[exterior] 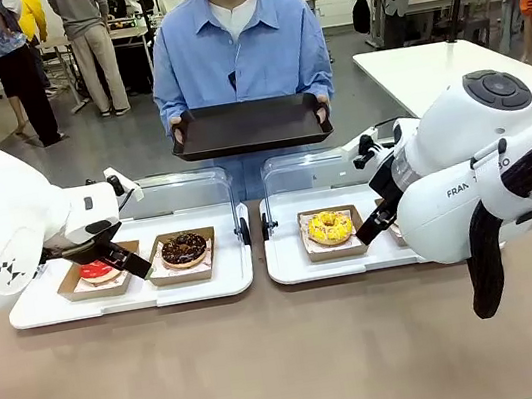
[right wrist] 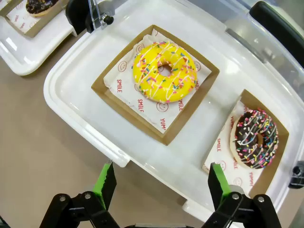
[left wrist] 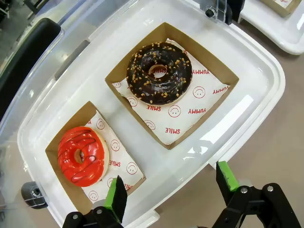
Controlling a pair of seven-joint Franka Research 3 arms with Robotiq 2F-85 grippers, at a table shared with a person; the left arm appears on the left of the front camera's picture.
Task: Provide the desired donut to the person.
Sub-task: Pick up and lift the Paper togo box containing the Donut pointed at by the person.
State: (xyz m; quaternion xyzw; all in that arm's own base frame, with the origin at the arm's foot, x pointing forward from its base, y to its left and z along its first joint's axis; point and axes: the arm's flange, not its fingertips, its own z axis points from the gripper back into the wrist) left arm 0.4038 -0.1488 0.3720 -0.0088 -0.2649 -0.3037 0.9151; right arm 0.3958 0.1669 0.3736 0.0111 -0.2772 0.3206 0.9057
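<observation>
Left wrist view — left hand agape over tray rim; right hand likewise (empty).

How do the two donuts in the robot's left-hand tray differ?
The red donut has glossy red icing with thin dark stripes; the chocolate donut has dark icing scattered with pale crumbs. The red donut sits at the outer end of the tray, the chocolate donut nearer the second tray. Both lie in open brown boxes on smiley-printed paper.
</observation>
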